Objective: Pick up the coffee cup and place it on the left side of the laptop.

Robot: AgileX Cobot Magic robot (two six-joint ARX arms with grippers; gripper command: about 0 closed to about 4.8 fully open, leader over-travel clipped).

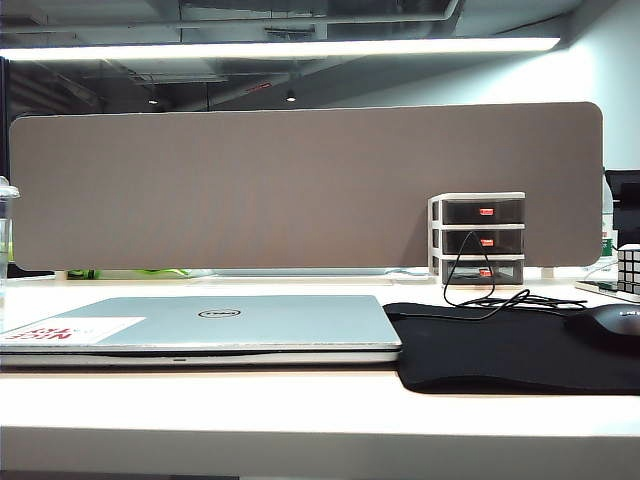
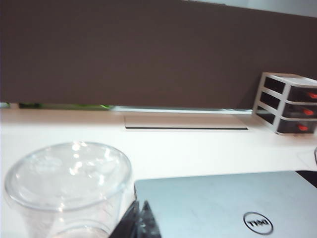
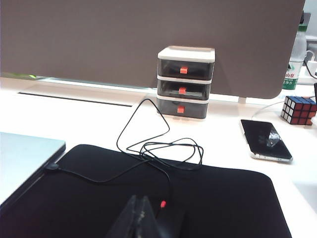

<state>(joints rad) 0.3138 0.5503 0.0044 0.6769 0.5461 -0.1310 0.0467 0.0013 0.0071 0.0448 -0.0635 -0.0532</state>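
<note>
Clear thin plastic makes the coffee cup (image 2: 67, 191) light, slick and easy to crush, so I judge a gentle hold around the mid-wall, below the domed lid, would suit it. It stands on the white table (image 1: 320, 410) just left of the closed silver Dell laptop (image 1: 215, 325). The left end effector (image 2: 140, 222) hangs beside the cup with its jaws pressed together, holding nothing. The right end effector (image 3: 140, 218), likewise closed and empty, sits over the matte black mouse pad (image 3: 148, 198), with a tangled cable (image 3: 158, 148) and a grey three-drawer organizer (image 3: 184, 82) beyond.
</note>
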